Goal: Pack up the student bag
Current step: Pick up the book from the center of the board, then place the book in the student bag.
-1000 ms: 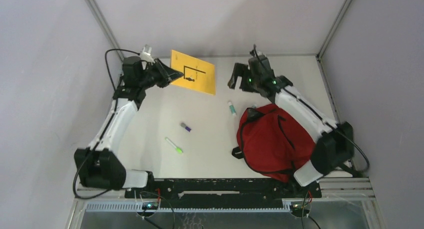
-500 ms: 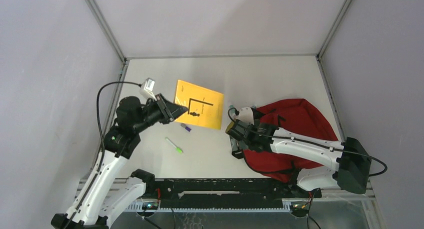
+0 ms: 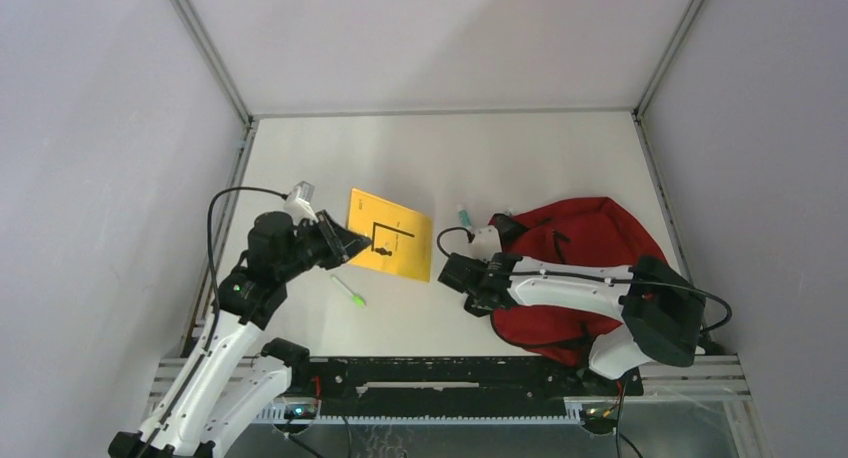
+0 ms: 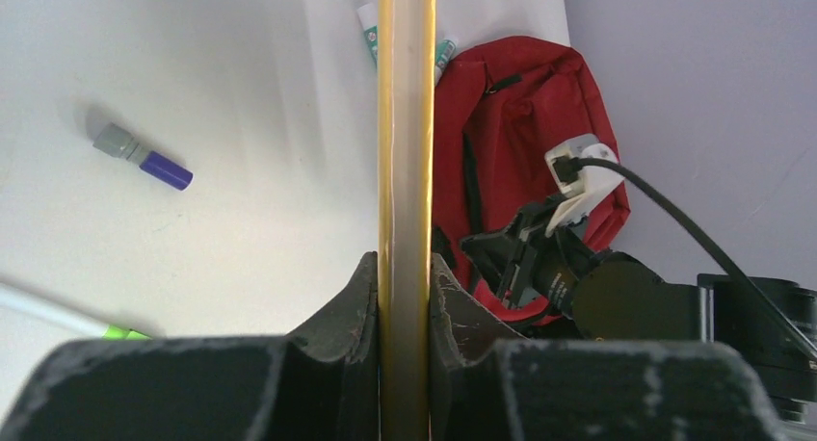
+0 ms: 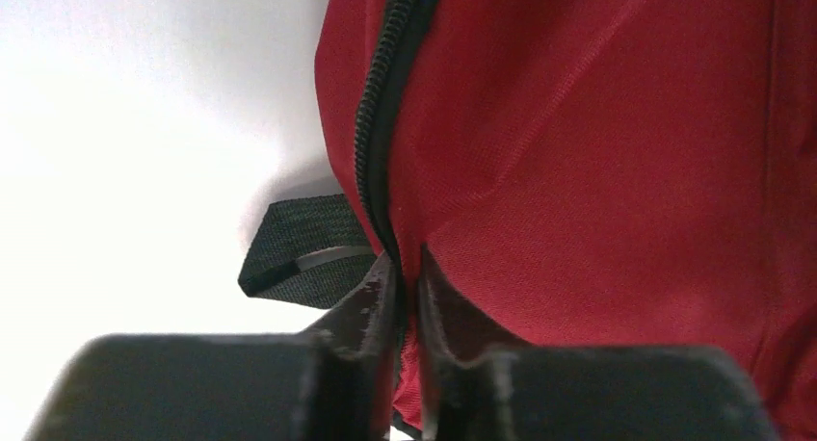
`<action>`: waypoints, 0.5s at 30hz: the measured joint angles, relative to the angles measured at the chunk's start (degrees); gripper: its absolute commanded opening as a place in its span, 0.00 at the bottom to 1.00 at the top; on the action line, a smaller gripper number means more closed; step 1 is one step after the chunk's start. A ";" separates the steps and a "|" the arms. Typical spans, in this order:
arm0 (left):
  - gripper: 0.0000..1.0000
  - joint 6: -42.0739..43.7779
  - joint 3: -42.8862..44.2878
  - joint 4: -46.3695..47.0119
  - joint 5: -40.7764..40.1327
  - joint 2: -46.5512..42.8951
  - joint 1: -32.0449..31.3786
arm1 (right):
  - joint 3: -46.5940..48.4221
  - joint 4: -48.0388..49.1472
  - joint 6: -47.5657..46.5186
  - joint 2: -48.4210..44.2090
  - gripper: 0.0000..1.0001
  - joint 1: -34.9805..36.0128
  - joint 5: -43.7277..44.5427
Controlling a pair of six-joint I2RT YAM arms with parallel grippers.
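Student bag (image 3: 590, 233) lies flat on the table, its zip (image 5: 381, 123) edge facing left. Yellow notebook (image 3: 392, 240) hangs just left of the bag, clamped tight in the left gripper (image 4: 405, 272), held edge-on toward the bag. Right gripper (image 5: 407, 268) pinches that zip seam, jaws nearly closed

We see a white counter (image 3: 520, 148) enclosed by pale grey walls (image 3: 90, 128), with metal posts (image 3: 205, 50) running into the far corners. A yellow booklet (image 3: 392, 246) with a black line drawing on its cover shows left of centre. From the left wrist view we meet it edge-on, as a thin upright yellow strip. Just nearer than it lies a white pen with a green cap (image 3: 348, 290). A short grey and purple marker (image 4: 144, 159) lies on the counter, apart from the pen. A green and white tube (image 3: 463, 216) lies to the booklet's right.
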 measured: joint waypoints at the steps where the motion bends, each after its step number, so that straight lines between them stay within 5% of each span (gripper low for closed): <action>1: 0.00 0.00 -0.20 0.07 -0.04 -0.09 0.00 | 0.02 -0.24 0.13 -0.26 0.01 0.11 0.50; 15: 0.00 -2.71 -4.48 5.57 0.87 2.25 -2.95 | 1.01 -5.86 -3.21 -25.20 0.00 -5.75 -2.34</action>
